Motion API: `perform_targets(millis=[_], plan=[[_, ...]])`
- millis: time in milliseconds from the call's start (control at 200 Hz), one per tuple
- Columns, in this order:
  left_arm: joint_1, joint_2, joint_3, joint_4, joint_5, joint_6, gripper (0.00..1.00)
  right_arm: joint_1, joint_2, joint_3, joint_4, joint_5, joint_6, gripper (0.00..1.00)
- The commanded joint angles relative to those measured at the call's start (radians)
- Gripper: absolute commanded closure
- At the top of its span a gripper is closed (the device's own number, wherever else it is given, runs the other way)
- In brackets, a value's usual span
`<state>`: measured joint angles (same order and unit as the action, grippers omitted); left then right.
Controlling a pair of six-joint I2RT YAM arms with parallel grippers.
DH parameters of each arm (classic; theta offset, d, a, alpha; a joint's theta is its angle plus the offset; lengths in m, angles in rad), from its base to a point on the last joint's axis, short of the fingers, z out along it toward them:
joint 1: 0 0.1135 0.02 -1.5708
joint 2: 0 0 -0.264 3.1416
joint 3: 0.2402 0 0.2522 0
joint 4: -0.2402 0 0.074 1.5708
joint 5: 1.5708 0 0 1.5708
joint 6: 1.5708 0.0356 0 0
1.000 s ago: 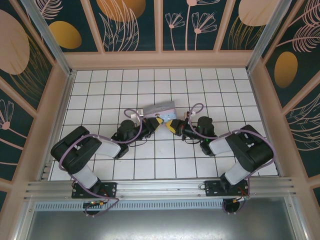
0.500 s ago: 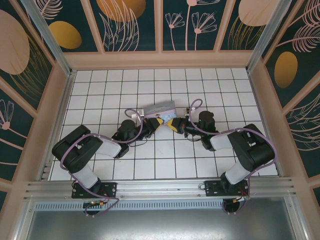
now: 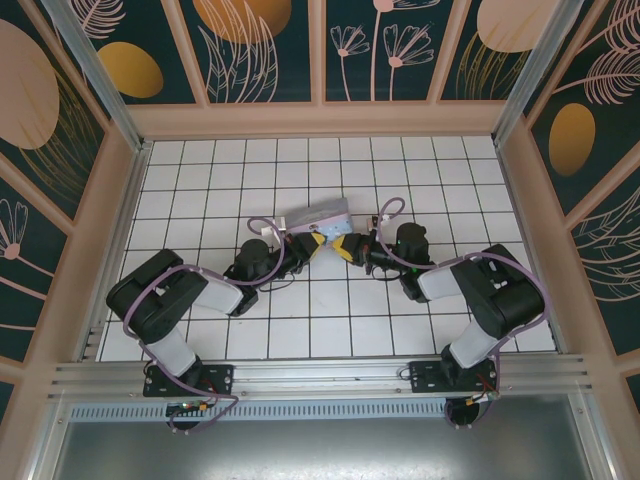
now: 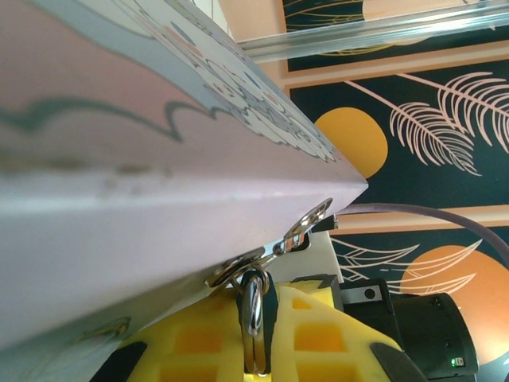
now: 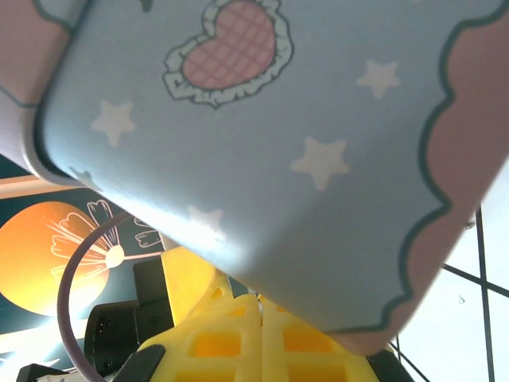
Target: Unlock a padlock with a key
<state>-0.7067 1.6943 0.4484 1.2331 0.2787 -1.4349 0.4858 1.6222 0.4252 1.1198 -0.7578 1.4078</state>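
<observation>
The table (image 3: 200,180) is white with square tiles, and the walls have gold and green plants on them. The yellow fingers (image 4: 199,338) of the left gripper (image 3: 313,243) are squeezed on a silver loop. I think the loop is the top of the padlock (image 4: 252,310). It hooks into a clasp (image 4: 306,227) on the blue tin (image 3: 322,214). The right gripper (image 3: 344,247) has its fingers pressed tight together. A tiny dark bit at the seam may be the key (image 5: 256,298). All this is near the middle of the table, a little toward the far edge. The key could miss the hole, because the tin is so close in front. It could also slip or twist in the fingers if pushed hard.
</observation>
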Motion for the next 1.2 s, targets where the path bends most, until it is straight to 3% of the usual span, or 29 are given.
perform_targets(millis=[0, 330, 671, 1196], plan=[[-0.051, 0.012, 0.015, 0.157, 0.202, -0.057, 1.00, 0.003, -0.026, 0.060, 0.085, -0.014, -0.047, 1.00], [-0.050, 0.013, 0.036, 0.091, 0.208, -0.079, 1.00, -0.047, -0.022, 0.077, 0.029, -0.047, -0.121, 1.00], [-0.056, -0.039, 0.090, -0.183, 0.175, 0.053, 1.00, -0.058, -0.061, 0.122, -0.087, -0.077, -0.184, 1.00], [-0.066, -0.029, 0.095, -0.154, 0.165, 0.039, 1.00, -0.023, -0.056, 0.128, -0.036, -0.071, -0.125, 1.00]])
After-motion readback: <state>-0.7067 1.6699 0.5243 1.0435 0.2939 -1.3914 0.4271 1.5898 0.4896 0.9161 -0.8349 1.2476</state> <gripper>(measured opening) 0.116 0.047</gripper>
